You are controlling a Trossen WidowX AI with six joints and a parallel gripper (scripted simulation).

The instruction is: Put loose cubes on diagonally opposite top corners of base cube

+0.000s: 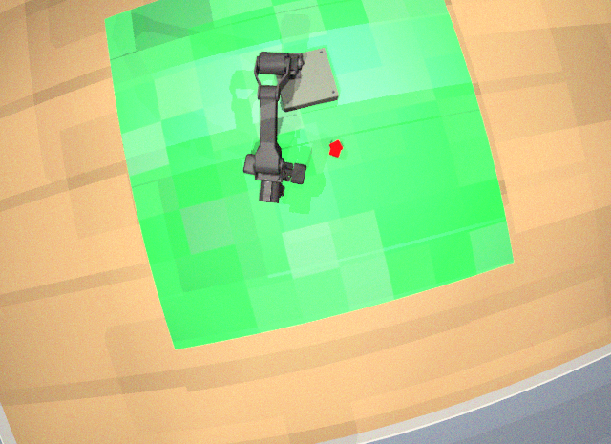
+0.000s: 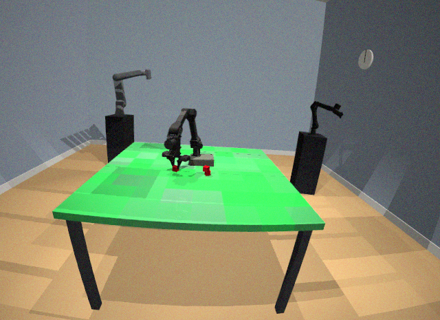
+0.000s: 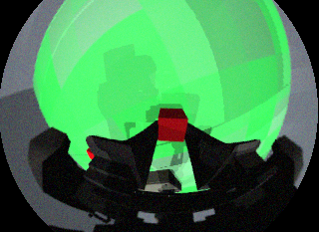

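Note:
My gripper (image 2: 175, 166) (image 3: 170, 123) is shut on a loose red cube (image 2: 175, 168) (image 3: 172, 125) and holds it just above the green table top, as far as I can tell. The cube is hidden under the arm in the top view. The fixed base cube (image 2: 207, 173) stands to the right in the exterior view. The other red cube (image 2: 205, 168) rests on it, offset to the left. From above they show as one red shape (image 1: 335, 148). A red sliver (image 3: 90, 154) shows beside the left finger in the wrist view.
The grey mounting block (image 1: 315, 79) (image 2: 202, 160) of the arm stands behind the cubes on the green table (image 1: 419, 173) (image 2: 256, 199). Two other arms stand on black pedestals (image 2: 119, 135) (image 2: 308, 162) beyond the table.

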